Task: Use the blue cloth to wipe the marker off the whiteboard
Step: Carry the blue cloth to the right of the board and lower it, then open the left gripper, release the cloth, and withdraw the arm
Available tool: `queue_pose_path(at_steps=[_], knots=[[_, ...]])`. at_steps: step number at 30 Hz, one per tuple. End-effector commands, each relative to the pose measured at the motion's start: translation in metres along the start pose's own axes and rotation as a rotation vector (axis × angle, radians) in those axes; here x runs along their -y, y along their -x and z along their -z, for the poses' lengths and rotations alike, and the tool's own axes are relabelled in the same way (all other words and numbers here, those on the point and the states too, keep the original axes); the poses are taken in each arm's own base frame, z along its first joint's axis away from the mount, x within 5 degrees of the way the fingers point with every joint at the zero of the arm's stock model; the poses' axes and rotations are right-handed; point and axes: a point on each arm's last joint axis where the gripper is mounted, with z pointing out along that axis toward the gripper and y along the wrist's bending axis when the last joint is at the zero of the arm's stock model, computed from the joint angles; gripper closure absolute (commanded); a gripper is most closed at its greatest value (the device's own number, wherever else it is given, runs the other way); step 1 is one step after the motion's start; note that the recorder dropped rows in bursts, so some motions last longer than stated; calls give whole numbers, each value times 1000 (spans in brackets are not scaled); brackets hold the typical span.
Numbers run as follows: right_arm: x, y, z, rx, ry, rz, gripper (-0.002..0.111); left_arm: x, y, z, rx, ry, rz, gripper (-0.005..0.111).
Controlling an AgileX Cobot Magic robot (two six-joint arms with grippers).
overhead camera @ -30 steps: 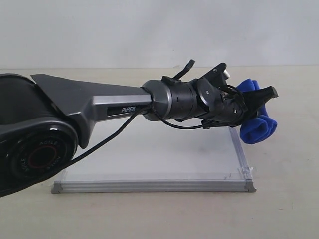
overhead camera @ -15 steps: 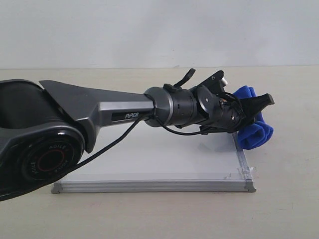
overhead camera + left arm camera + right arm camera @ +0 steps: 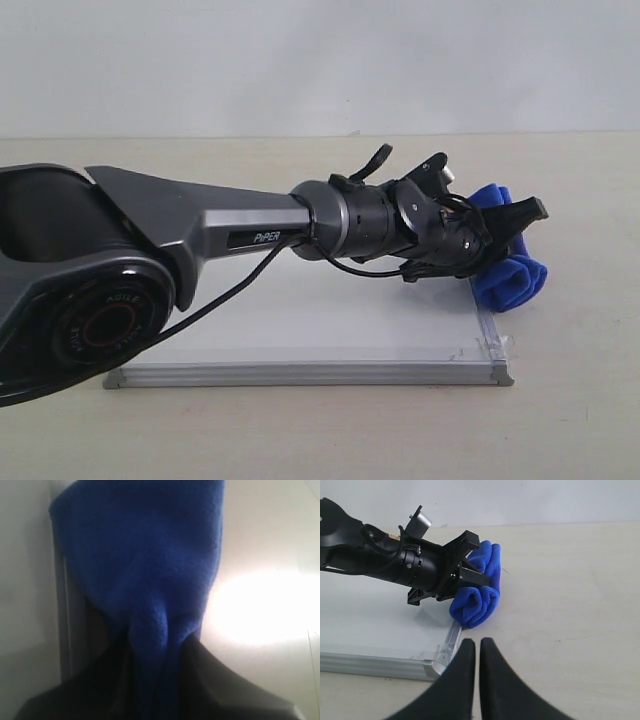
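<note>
My left gripper [image 3: 515, 240] is shut on the blue cloth [image 3: 512, 280], which bulges out on both sides of the jaws at the whiteboard's [image 3: 300, 320] right edge. In the left wrist view the blue cloth [image 3: 145, 555] fills the frame, pinched in the left gripper [image 3: 157, 680], with the board's grey frame [image 3: 65, 605] beside it. From the right wrist view the blue cloth [image 3: 477, 600] lies over the frame of the whiteboard [image 3: 370, 625]. My right gripper [image 3: 477, 645] is shut and empty, hovering near the board's front right corner. The marker is hidden.
The board lies on a beige table [image 3: 580, 400] in front of a white wall. The left arm's long dark body [image 3: 200, 230] stretches across the board from the left and covers much of its surface.
The left gripper has sunk lower with the cloth and drawn slightly back, bringing the cloth down onto the board's right edge. The arm's big round joint has shifted a little to the right.
</note>
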Motion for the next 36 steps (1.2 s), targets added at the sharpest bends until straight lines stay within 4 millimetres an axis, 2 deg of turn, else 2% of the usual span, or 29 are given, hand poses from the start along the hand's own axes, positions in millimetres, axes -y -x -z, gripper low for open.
queue_pose_path(at_steps=[1,5,9,17,22,25,28,33,36], knots=[[0,1,0,12,-2,4,108,0,0,2,-16,1,13,82],[0,1,0,12,-2,4,108,0,1,2,-15,2,14,55],[0,1,0,12,-2,4,108,1,1,2,-20,1,14,38],[0,1,0,12,-2,4,108,17,12,19,-25,-30,-54,36],[0,1,0,12,-2,4,108,21,16,28,-86,-28,-102,36],[0,1,0,12,-2,4,108,19,19,32,-125,-16,-120,45],[0,1,0,12,-2,4,108,18,22,37,-152,8,-180,63],[0,1,0,10,-2,4,108,25,24,52,-199,45,-293,102],[0,1,0,10,-2,4,108,22,30,69,-186,98,-289,102]])
